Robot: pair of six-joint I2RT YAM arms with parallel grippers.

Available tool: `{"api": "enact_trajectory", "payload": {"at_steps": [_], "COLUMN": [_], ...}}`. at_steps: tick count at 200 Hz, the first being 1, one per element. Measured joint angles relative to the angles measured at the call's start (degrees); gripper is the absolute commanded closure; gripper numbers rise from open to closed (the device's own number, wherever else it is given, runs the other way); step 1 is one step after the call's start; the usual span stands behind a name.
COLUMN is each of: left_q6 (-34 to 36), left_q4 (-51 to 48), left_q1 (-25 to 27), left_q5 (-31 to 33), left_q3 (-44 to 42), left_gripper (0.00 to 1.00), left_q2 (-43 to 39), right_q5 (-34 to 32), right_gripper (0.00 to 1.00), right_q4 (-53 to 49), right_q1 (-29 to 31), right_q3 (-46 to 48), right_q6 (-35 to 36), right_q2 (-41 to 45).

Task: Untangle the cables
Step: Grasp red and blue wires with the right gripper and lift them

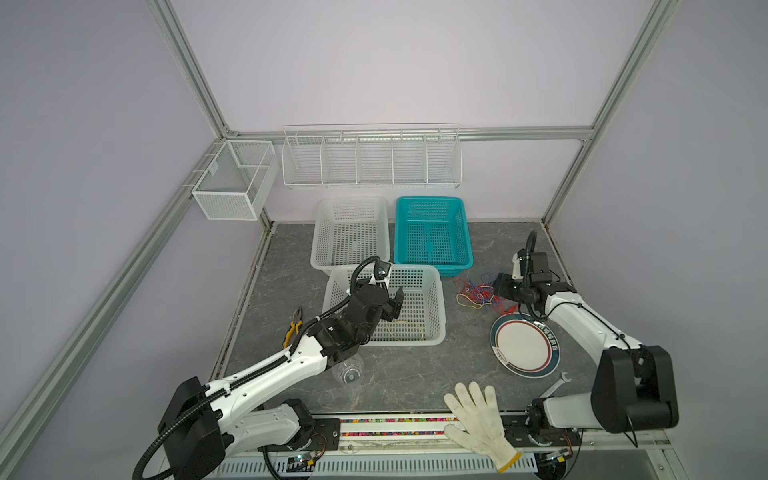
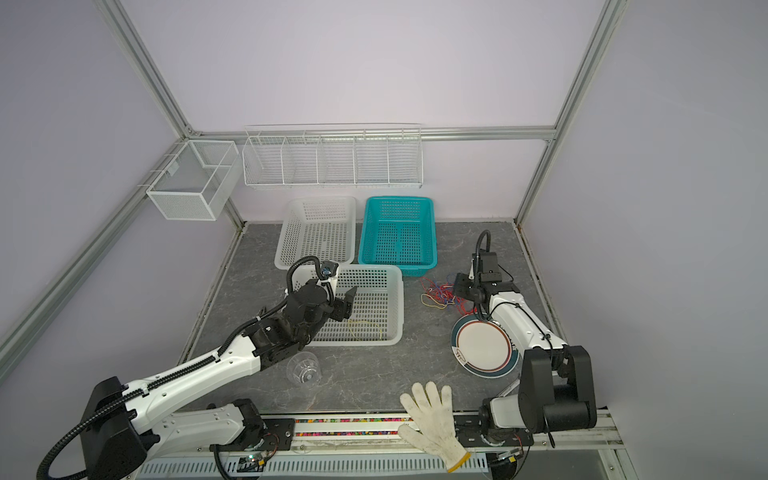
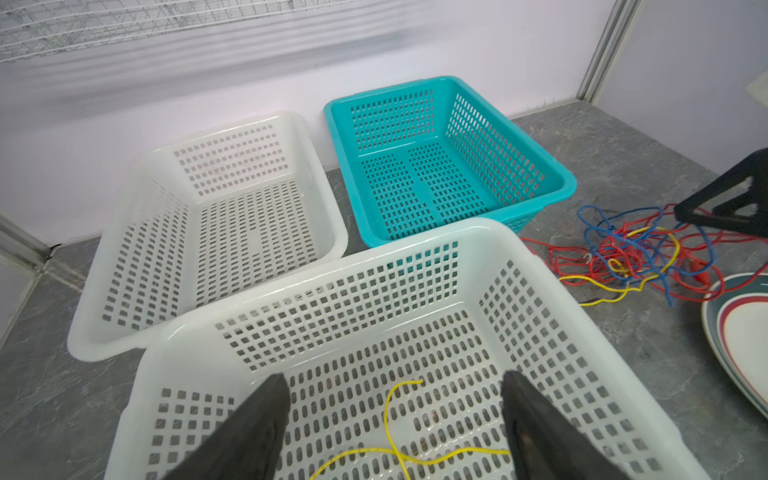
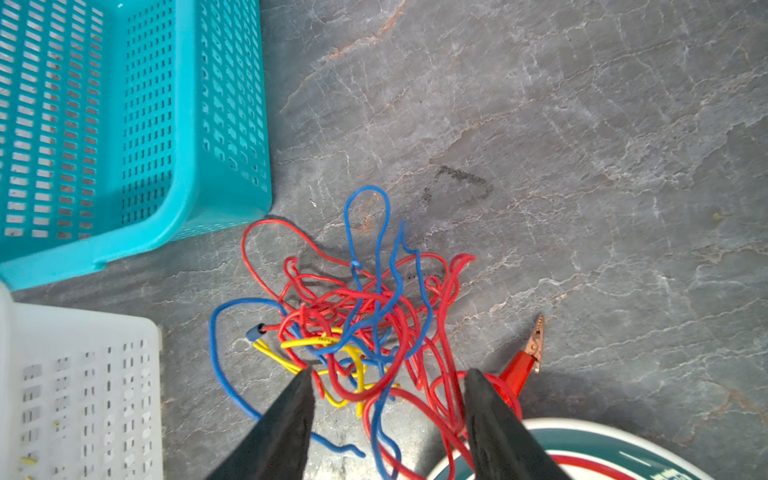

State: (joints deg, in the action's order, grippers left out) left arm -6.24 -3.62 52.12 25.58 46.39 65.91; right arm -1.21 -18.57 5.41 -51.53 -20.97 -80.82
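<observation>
Grey marble tabletop (image 1: pixel 390 374): a yellow cable (image 3: pixel 385 415) lies inside the near white basket (image 3: pixel 415 244), my left gripper (image 3: pixel 394 376) spread above it; beside that basket, my right gripper (image 4: pixel 390 370) gapes over the tangled cables (image 4: pixel 365 316).

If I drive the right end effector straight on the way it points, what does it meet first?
Most likely the tangle of cables: the right end effector is open with red and yellow strands between its fingertips. Depth is unclear.

Red, blue and yellow cables (image 4: pixel 374 297) lie knotted just ahead of right gripper (image 4: pixel 386 374); one yellow cable (image 3: pixel 385 415) lies loose beneath left gripper (image 3: pixel 395 380).
</observation>
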Motion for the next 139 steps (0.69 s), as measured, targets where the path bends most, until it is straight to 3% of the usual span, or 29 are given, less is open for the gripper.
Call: {"api": "enact_trajectory", "payload": {"at_steps": [59,104,125,139], "left_q6": [0.7,0.7,0.7,0.7], "left_q4": [5.0,7.0,7.6,7.8], "left_q1": [0.0,0.3,0.5,0.5], "left_q5": [-10.0,-14.8,-16.0,-16.7], "left_q3": [3.2,6.4,7.0,7.8], "left_gripper": [0.21,0.21,0.21,0.21], "left_q2": [5.2,10.8,12.2,13.3], "right_q5": [0.2,0.9,1.0,1.0], "right_gripper": [0.44,0.86,0.94,0.94], "right_q4": [0.9,2.9,3.1,3.0], "right_q1": [0.1,0.1,0.1,0.1], "right_q3": [2.6,2.6,2.2,2.2], "right_q6": [0.0,0.3,0.5,0.7], "right_q2": [-5.3,-7.8,-7.8,-7.7]}}
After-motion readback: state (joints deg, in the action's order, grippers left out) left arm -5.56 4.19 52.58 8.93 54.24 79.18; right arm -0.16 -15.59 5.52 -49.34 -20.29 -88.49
